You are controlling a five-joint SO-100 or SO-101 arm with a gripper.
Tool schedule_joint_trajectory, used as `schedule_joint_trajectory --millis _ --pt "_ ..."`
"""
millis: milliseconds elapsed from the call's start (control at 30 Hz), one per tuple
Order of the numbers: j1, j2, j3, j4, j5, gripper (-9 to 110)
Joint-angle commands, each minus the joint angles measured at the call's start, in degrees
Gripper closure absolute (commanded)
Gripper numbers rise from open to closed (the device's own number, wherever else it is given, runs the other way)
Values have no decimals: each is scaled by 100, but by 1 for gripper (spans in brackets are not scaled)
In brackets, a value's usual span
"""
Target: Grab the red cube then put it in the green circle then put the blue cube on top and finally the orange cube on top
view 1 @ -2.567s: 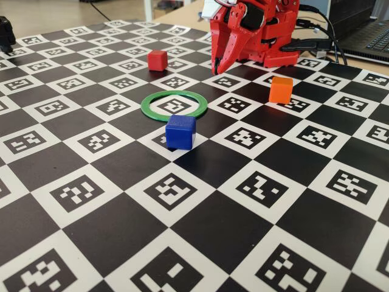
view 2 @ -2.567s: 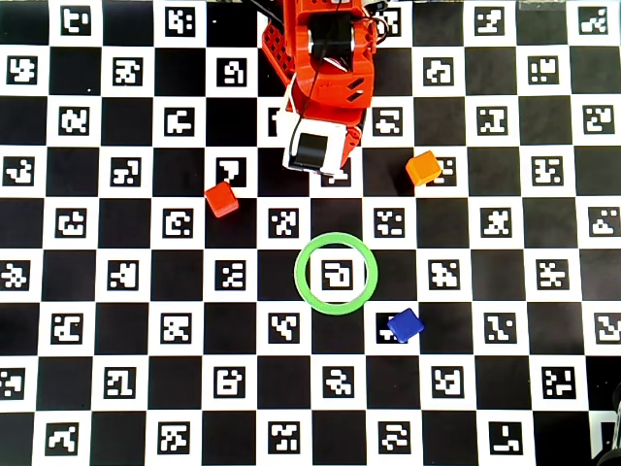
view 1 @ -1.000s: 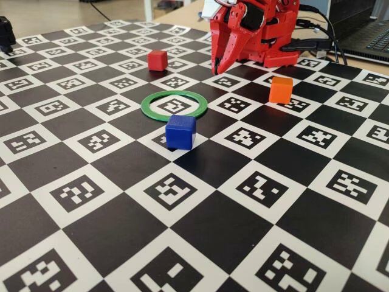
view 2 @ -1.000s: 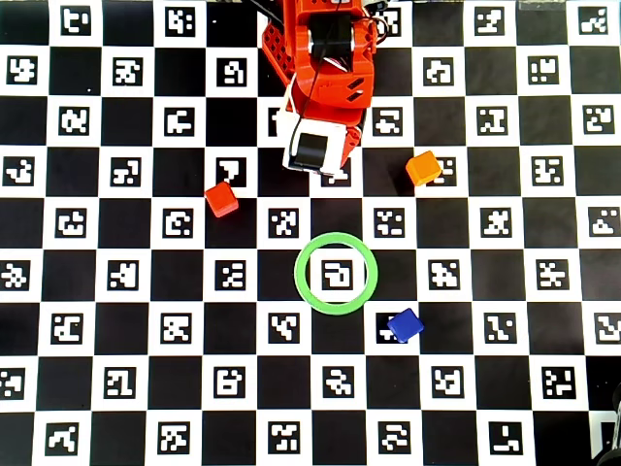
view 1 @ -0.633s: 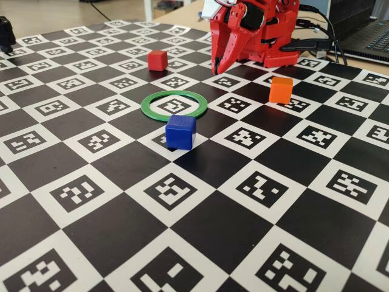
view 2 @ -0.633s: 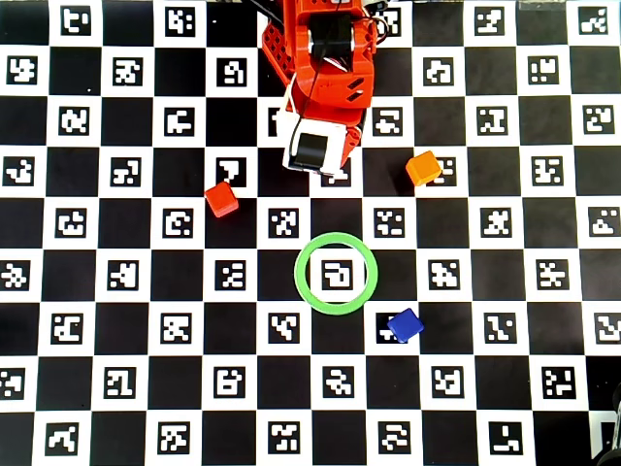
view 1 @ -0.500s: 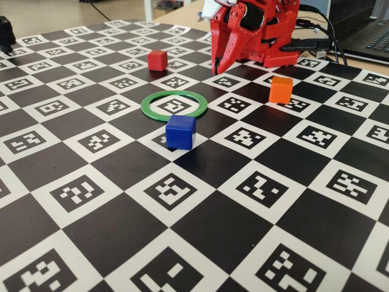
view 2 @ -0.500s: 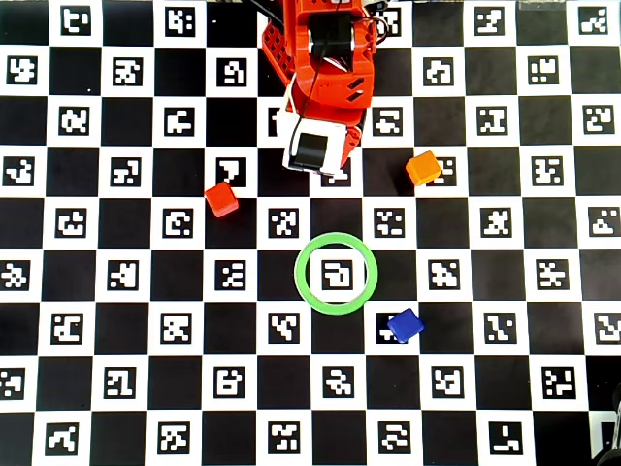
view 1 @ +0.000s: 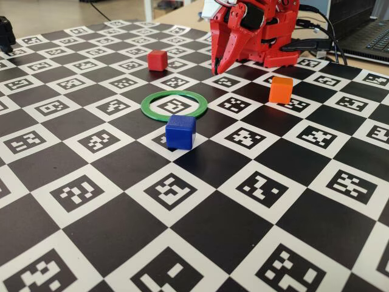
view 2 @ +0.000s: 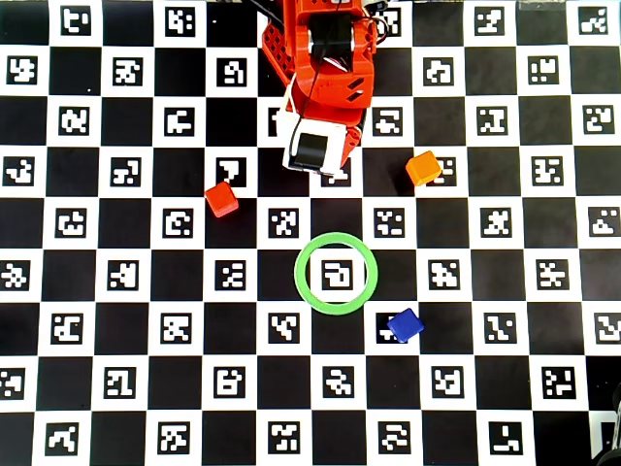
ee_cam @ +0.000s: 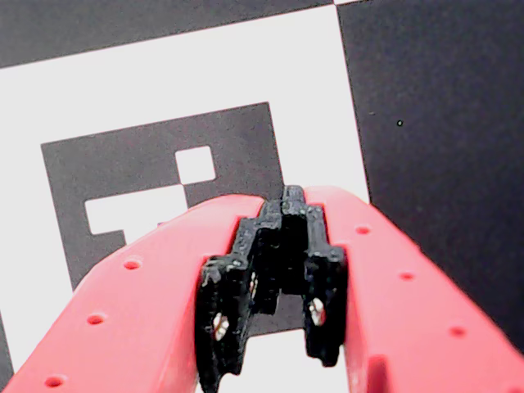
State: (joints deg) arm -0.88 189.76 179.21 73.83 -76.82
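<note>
Pinched together empty, claw (ee_cam: pixel 282 214) hangs over checkered board (view 1: pixel 200 225), cubes well apart.

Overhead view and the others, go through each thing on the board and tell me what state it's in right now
red cube: loose on the board, outside the ring, not gripped.
green circle: flat on the board, centre empty.
blue cube: on the board just outside the ring, unstacked.
orange cube: on the board, apart from the others, unstacked.
gripper: jaws shut on nothing, above the board near the arm's base.
</note>
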Motion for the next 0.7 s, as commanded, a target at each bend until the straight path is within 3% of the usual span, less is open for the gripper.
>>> schedule_joint_trajectory --millis 0,133,333,467,667 --pt "26 272 334 229 202 107" --pt "62 97 158 176 26 107" --pt "18 -1969 -1951 -202 1775 107" --pt "9 -3357 -3674 352 3050 105" --pt "510 -4069 -5089 853 5379 86"
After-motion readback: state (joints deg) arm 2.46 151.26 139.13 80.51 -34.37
